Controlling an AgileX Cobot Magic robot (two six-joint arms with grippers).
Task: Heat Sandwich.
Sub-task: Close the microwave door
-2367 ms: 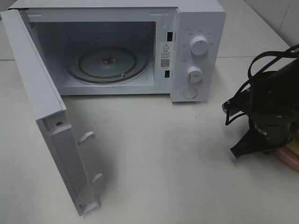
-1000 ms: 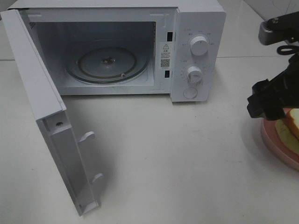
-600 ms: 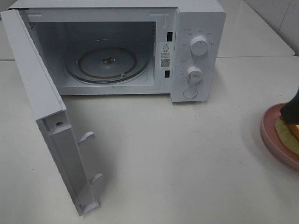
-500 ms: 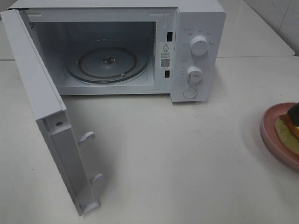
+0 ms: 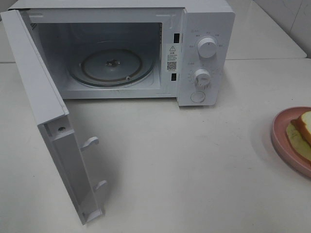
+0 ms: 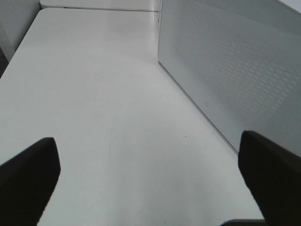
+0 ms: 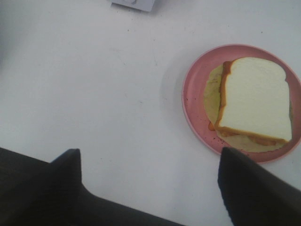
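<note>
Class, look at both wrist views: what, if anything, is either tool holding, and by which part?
Nothing is held. Both tools are open and empty; the sandwich lies untouched on its pink plate.

The sandwich (image 5: 304, 127) lies on its plate (image 5: 282, 145), right of the microwave (image 5: 204, 29).

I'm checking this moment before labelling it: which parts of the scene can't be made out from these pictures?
- Sandwich and pink plate: cut off by the right edge of the exterior high view; the right wrist view shows them whole.
- Both arms: outside the exterior high view.
- Dial markings beside the microwave's knobs: too small to read.
- Warning label: print too small.
- Microwave in the left wrist view: only a perforated panel, the rest cut off.
</note>
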